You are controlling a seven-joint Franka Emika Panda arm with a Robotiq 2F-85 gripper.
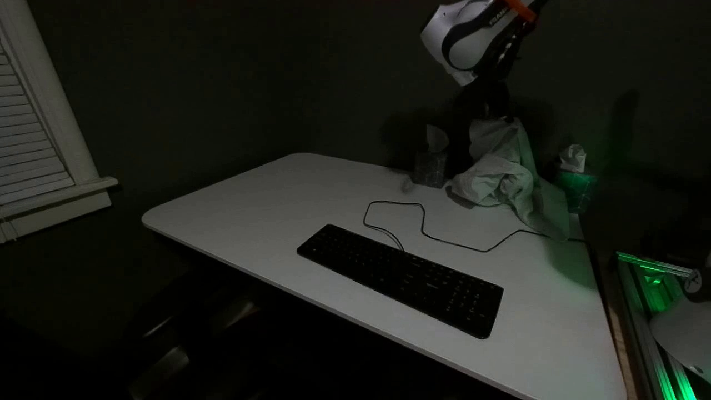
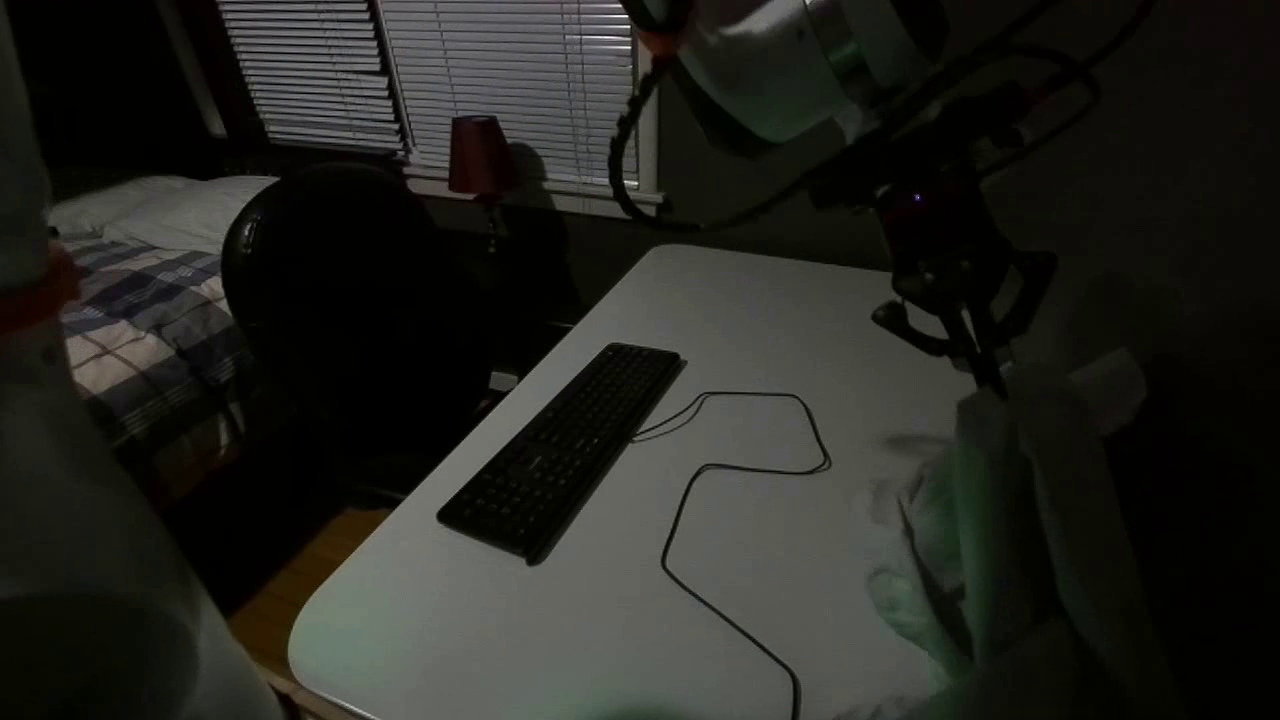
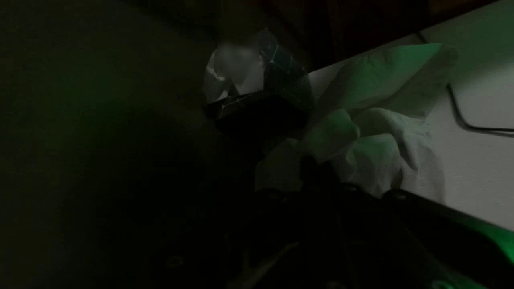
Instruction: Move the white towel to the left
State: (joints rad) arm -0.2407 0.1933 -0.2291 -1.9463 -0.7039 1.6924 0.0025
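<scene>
The white towel hangs crumpled from my gripper near the back right of the white table in an exterior view. Its top is lifted and its lower folds rest on the table. In an exterior view my gripper has its fingers closed together on the top of the towel. In the wrist view the towel lies in folds beyond the dark fingertips. The picture there is very dark, so the contact itself is hard to see.
Tissue boxes stand on either side of the towel, one patterned grey and one lit green. A black keyboard lies on the white table, with its cable running toward the towel. A wall stands behind the table.
</scene>
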